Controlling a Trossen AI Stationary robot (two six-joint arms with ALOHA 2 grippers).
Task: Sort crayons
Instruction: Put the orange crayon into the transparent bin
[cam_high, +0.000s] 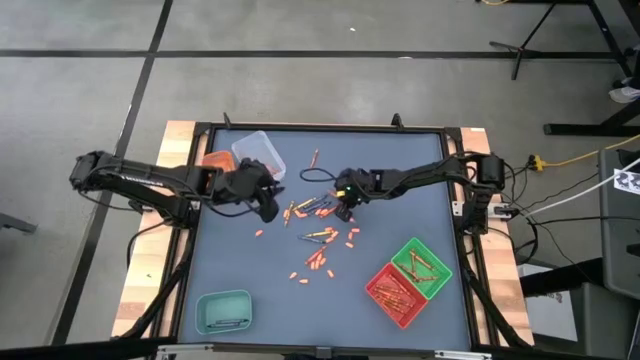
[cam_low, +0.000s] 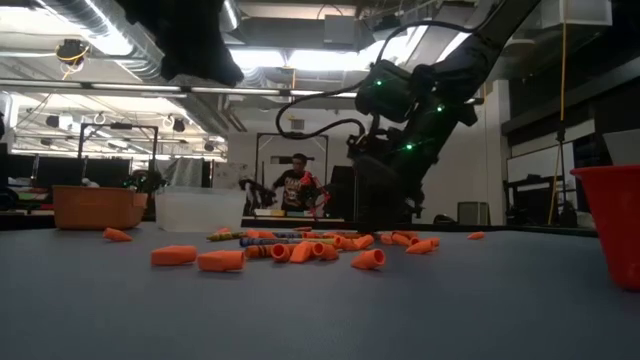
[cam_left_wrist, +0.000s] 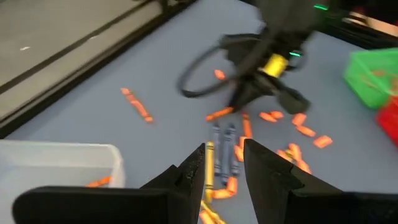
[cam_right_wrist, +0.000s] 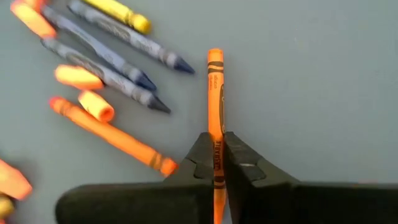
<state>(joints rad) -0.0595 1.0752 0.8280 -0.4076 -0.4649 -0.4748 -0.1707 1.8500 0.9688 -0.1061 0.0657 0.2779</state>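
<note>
Orange crayon (cam_right_wrist: 215, 99) lies lengthwise between the right gripper's (cam_right_wrist: 216, 163) closed jaws.

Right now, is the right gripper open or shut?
Shut: the right gripper pinches an orange crayon between its fingers, down at the table.

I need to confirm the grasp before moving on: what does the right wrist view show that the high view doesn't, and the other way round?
Only the right wrist view: the right hand is shut on an orange crayon, pinched between its fingers, with blue crayons and a yellow crayon lying close by.

Only the high view: the green tray, red tray, teal tray and clear tray, and the left hand beside the pile.

Both: the right hand at the crayon pile in the middle of the grey table.
</note>
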